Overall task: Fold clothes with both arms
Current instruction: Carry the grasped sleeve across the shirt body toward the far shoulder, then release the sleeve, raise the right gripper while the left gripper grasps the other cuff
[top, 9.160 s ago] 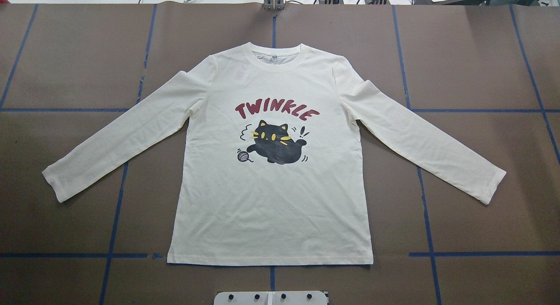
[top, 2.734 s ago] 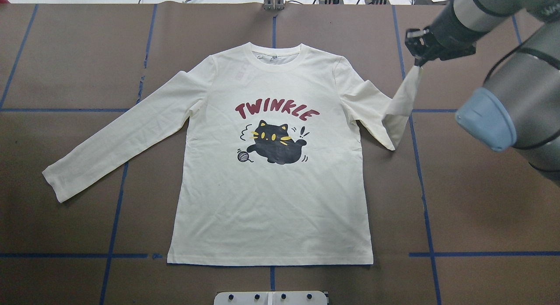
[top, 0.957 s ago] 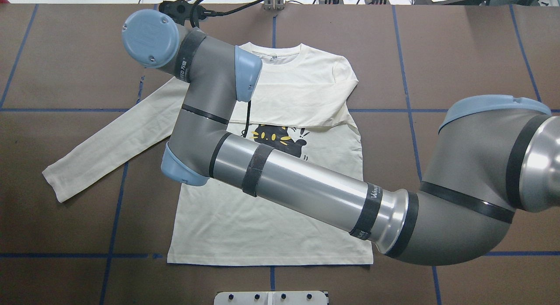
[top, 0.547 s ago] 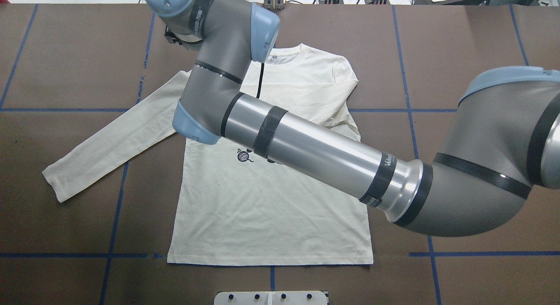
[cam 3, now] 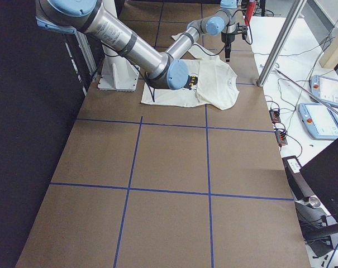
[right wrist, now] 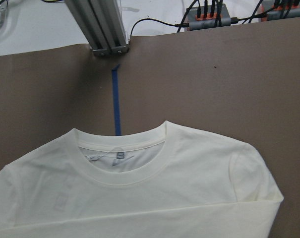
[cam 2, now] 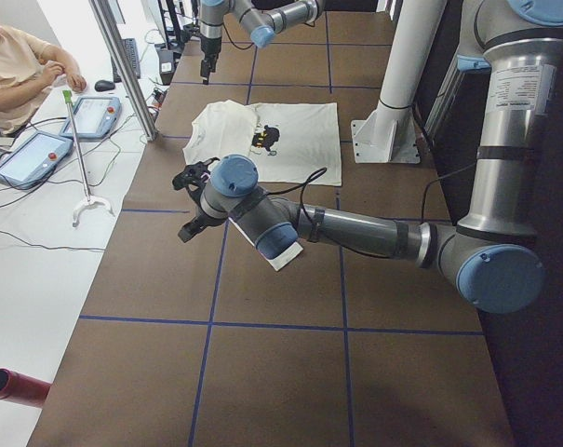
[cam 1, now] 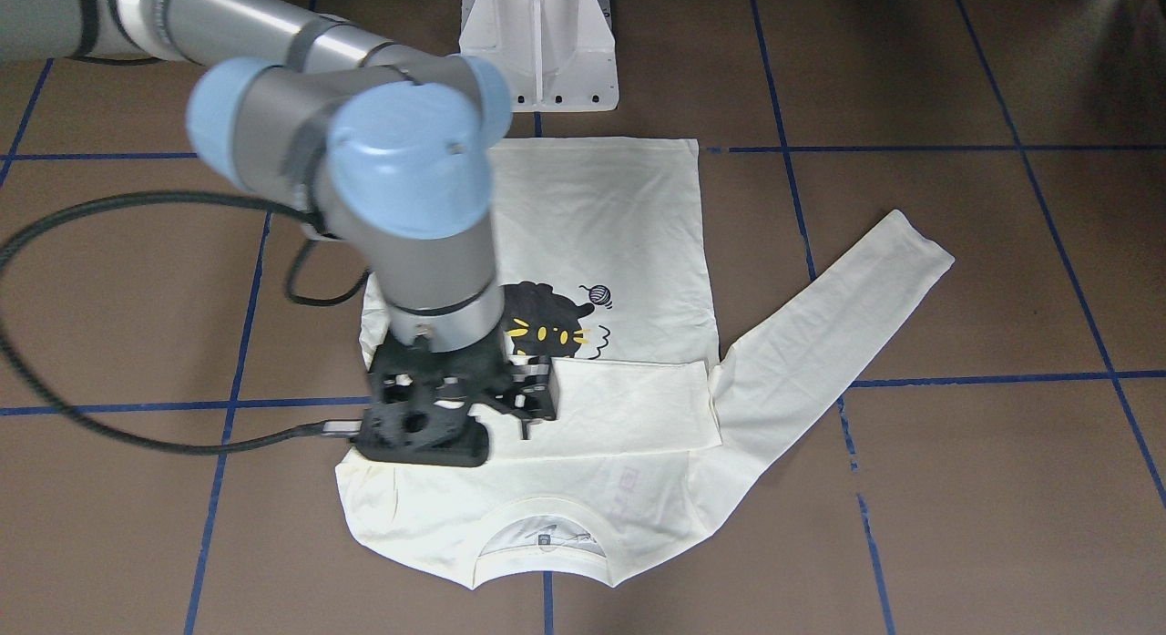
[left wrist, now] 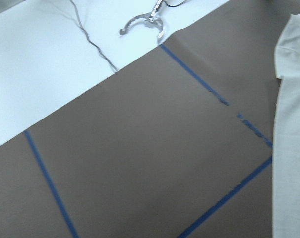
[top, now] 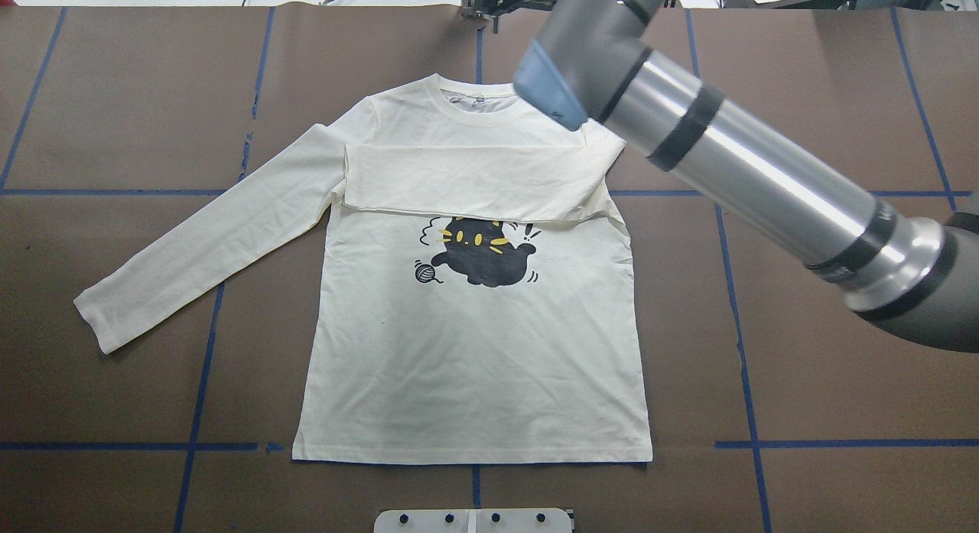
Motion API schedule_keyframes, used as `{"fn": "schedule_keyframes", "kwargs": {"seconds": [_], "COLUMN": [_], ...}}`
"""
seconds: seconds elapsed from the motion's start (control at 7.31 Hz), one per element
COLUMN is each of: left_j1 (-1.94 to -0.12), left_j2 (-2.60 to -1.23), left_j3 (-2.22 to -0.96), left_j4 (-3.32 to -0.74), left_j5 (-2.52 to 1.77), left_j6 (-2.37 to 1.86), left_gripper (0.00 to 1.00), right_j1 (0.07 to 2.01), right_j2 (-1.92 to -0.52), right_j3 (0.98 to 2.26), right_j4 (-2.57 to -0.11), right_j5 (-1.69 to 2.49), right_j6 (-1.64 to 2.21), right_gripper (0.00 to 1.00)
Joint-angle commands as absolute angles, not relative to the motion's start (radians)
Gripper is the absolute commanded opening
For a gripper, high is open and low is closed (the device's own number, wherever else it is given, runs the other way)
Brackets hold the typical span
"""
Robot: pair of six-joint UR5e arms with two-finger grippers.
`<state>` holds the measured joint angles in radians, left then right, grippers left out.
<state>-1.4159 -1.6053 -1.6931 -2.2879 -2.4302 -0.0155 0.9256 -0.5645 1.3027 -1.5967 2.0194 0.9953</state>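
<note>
The cream shirt (top: 474, 365) lies flat, face up on the brown surface (top: 841, 365), black cat print (top: 478, 254) showing; its neck label (right wrist: 119, 154) is too small to read. One sleeve (top: 466, 183) is folded across the chest; the other sleeve (top: 206, 242) lies stretched out. My right fingers (cam 1: 537, 394) hover above the collar end, my left fingers (cam 2: 190, 175) well away from the shirt and spread apart; whether the right ones are apart or together, I cannot tell.

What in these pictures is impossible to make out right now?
Right gripper: front view, its own body hides the gap; overhead, cut by the top edge.
Print above the cat: overhead, covered by the folded sleeve.
</note>
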Motion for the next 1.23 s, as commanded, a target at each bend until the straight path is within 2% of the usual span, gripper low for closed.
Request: {"fn": "schedule_keyframes", "kwargs": {"seconds": [0.0,0.14,0.55,0.68,1.09], "left_j1": [-1.231,-1.133,-0.904,-0.858,-0.740], "left_j2": [-1.544,-1.493,-1.427,-1.413,-1.393], "left_j3": [-1.771,-1.813,-1.812,-1.806,-1.802], "left_j4": [-2.310,-2.310,-2.310,-2.310,-2.310], "left_j5": [-2.395,-2.269,-2.026,-1.993,-1.907], "left_j6": [-0.116,-0.185,-0.206,-0.204,-0.206], "left_gripper": [1.00,1.00,1.00,1.00,1.00], "right_j1": [1.073,1.124,1.198,1.201,1.207], "right_j2": [-0.856,-0.952,-1.211,-1.262,-1.290], "right_j3": [1.522,1.584,1.760,1.814,1.838], "right_j4": [-1.611,-1.612,-1.611,-1.611,-1.611], "right_j5": [2.136,2.158,2.218,2.220,2.220], "right_j6": [0.728,0.631,0.499,0.499,0.500], "right_gripper": [1.00,1.00,1.00,1.00,1.00]}}
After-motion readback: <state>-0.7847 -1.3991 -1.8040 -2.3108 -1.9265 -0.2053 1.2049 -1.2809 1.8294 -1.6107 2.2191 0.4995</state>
